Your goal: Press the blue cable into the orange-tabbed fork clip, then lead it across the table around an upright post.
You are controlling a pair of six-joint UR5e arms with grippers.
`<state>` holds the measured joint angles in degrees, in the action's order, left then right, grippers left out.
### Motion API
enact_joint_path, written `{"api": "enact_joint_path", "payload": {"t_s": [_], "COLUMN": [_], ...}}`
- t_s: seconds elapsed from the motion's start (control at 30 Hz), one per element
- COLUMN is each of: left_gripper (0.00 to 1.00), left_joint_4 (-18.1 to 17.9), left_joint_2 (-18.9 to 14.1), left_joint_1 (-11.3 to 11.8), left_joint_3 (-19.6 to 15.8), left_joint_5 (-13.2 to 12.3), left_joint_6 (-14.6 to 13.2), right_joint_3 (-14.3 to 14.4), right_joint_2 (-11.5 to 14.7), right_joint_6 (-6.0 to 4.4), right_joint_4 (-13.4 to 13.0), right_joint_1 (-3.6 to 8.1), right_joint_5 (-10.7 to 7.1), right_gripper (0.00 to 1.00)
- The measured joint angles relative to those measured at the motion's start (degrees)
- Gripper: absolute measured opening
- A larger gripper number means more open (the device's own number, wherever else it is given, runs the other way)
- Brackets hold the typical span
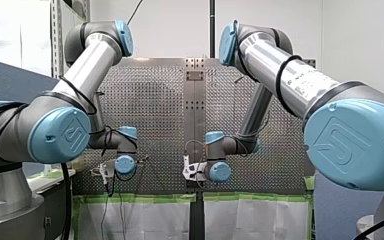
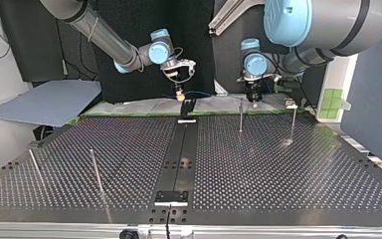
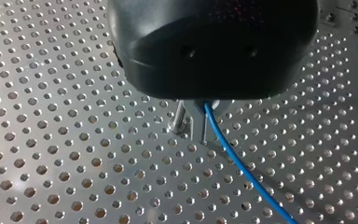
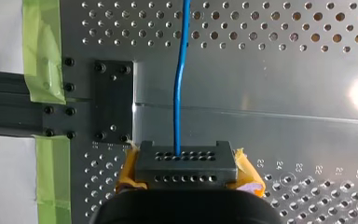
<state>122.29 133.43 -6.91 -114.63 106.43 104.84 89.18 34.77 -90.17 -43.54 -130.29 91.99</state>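
Observation:
The blue cable (image 4: 181,74) runs straight out ahead of my right gripper (image 4: 186,165), whose dark fingers with yellow pads (image 4: 247,170) are shut on it. In the top view that gripper (image 2: 179,93) hangs just over the dark fork clip (image 2: 187,107) on the centre rail; a bit of orange-yellow shows there. A short stretch of cable (image 2: 199,93) leads toward my left gripper (image 2: 252,98). In the left wrist view its metal fingers are shut on the cable (image 3: 242,168), which trails away over the perforated plate from the gripper (image 3: 198,135).
Two thin upright posts (image 2: 240,117) (image 2: 293,122) stand near my left gripper at the far edge. Two more posts (image 2: 96,172) (image 2: 35,167) lean at the top view's near left. A black screwed plate (image 4: 113,100) and green tape (image 4: 42,51) lie beside the right gripper.

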Motion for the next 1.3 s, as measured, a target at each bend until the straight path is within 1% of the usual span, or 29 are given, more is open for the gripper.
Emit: {"api": "enact_joint_path", "payload": {"t_s": [0.1,0.27,0.53,0.67,0.77,0.83,0.93,1.1,1.3], "left_gripper": [0.00,0.00,0.00,0.00,0.00,0.00,0.00,0.00,0.00], "left_joint_4": [0.4,0.7,1.4,2.5,3.4,3.4,3.4,4.0,5.1], "left_joint_2": [0.0,0.3,0.7,1.9,3.4,4.4,5.0,5.3,5.3], "left_joint_1": [0.4,0.9,2.0,2.3,2.4,2.5,2.7,3.0,3.6], "left_joint_3": [0.1,0.5,1.8,2.8,3.9,4.6,5.5,6.9,7.5], "left_joint_5": [-0.7,-0.9,-1.6,-2.3,-2.1,-1.8,-1.6,-1.6,-1.7], "left_joint_6": [-0.1,-0.2,0.1,0.0,-0.1,0.1,0.8,2.0,2.6], "right_joint_3": [0.0,0.0,-0.1,-0.1,-0.1,-0.1,-0.2,-0.7,-1.9], "right_joint_2": [0.0,0.0,-0.1,-0.2,-0.2,-0.2,-0.3,-0.3,-0.3], "right_joint_6": [0.02,0.01,0.01,-0.01,0.00,0.03,0.05,0.05,0.06], "right_joint_4": [0.0,0.0,-0.2,-0.3,-0.3,-0.2,-0.1,0.2,1.1], "right_joint_1": [0.29,0.90,1.36,1.48,1.58,1.71,1.90,2.16,2.44], "right_joint_5": [0.08,0.12,0.04,0.02,-0.03,-0.04,-0.05,-0.05,-0.05], "right_gripper": [0.00,0.00,0.00,0.00,0.00,0.00,0.00,0.00,0.00]}}
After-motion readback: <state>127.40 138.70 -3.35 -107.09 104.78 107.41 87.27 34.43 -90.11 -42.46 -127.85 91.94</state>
